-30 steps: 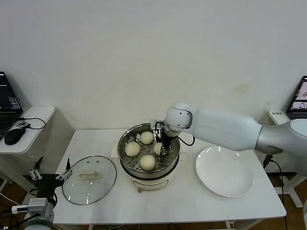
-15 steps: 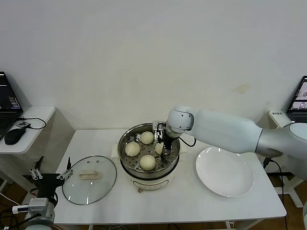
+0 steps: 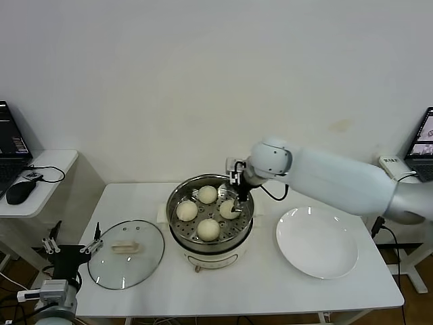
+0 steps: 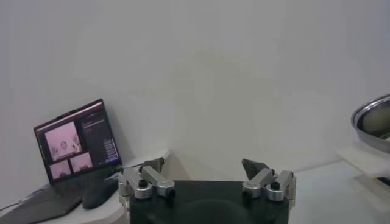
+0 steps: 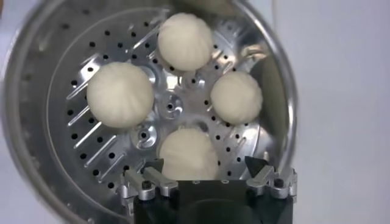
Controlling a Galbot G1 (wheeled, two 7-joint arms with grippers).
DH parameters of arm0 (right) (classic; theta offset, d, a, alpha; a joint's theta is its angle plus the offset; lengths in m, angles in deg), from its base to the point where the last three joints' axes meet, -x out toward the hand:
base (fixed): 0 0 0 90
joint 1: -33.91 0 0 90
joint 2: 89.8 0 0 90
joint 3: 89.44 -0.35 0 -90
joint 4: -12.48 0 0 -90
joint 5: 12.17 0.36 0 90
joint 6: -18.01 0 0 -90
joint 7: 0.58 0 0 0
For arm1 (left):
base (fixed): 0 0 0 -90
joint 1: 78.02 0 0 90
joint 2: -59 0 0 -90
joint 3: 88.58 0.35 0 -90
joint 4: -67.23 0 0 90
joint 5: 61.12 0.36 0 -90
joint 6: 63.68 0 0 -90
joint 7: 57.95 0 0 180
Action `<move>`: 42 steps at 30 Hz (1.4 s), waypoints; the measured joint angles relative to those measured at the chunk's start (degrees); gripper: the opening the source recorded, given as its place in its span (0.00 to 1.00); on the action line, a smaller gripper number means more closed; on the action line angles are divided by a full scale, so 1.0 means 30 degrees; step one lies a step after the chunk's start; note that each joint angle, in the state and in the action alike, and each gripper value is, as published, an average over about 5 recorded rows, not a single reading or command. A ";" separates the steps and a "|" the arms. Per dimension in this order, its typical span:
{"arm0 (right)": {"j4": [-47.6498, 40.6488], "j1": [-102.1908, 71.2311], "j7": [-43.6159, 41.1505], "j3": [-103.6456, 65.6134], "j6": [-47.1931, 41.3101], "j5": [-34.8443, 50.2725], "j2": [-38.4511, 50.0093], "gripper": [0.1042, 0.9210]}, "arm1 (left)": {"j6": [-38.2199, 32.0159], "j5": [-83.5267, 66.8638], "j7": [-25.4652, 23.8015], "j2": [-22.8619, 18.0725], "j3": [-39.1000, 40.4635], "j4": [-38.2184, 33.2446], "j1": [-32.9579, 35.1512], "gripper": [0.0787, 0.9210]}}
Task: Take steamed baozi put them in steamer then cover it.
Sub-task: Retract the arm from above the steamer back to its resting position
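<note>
White worktop (image 3: 223, 284): steamer (image 3: 210, 238), four steamed baozi (image 5: 188, 153).
Right tool (image 5: 207, 165) wide, empty, directly above nearest bun; cover (image 3: 126, 253) well aside.

The steamer (image 3: 210, 215) is shiny polished metal with a perforated tray, on a smooth cream plastic base. Buns (image 5: 119, 95) look matt, soft and smooth. The lid (image 3: 126, 254) is clear glass with a metal rim. The plate (image 3: 316, 242) is glossy white, the table (image 3: 270, 291) matt white.
</note>
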 measured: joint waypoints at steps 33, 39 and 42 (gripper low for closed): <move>0.6385 -3.1171 0.9010 -3.0270 1.4650 -0.2466 -0.2196 0.88 | -0.3363 0.9100 0.0064 0.0322 0.1696 0.4337 -0.0831 0.88; 0.6218 -3.3541 0.9271 -3.3560 1.5590 -0.2884 -0.4579 0.88 | -0.4268 1.4786 0.0229 0.0898 0.2129 0.6207 -0.1404 0.88; 0.6135 -3.4251 0.9361 -3.4719 1.5929 -0.3080 -0.5391 0.88 | -0.4425 1.7313 0.0087 0.1186 0.2273 0.7085 -0.1751 0.88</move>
